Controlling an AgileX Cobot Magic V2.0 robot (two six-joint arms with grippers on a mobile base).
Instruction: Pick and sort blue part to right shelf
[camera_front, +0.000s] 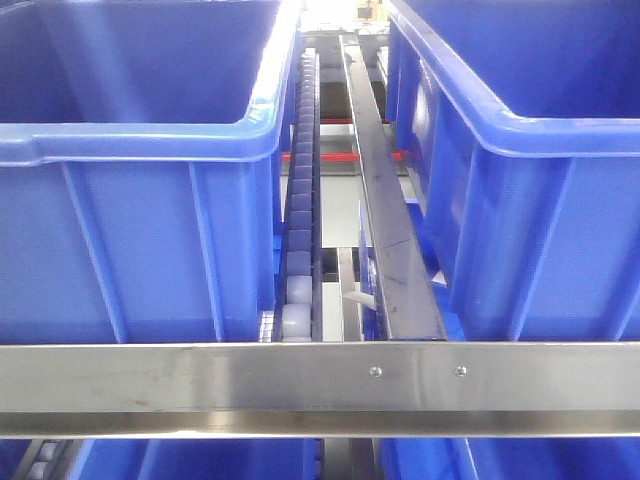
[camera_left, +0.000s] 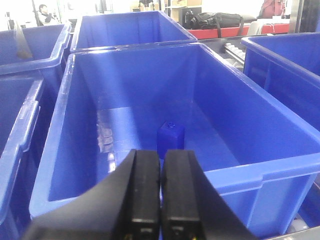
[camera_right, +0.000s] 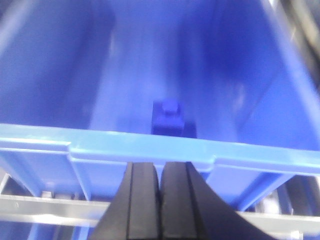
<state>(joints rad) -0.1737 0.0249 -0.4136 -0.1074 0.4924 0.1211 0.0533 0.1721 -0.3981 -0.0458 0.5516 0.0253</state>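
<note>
Both my sets of fingers, left (camera_left: 159, 200) and right (camera_right: 160, 200), were pressed closed on nothing, outside the bin rims, probably pre-pick. Each wrist cam showed a blue part (camera_left: 170, 137) upright on a bin (camera_left: 260, 172) floor. Front cam showed the bins and the shelf (camera_front: 200, 390) rail, no parts.

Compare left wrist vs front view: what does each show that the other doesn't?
Left wrist only: shut left gripper, a blue part standing on a bin floor, people and bags behind. Front only: steel front rail with two screws, roller track, divider strip. Both: large blue bins.
</note>
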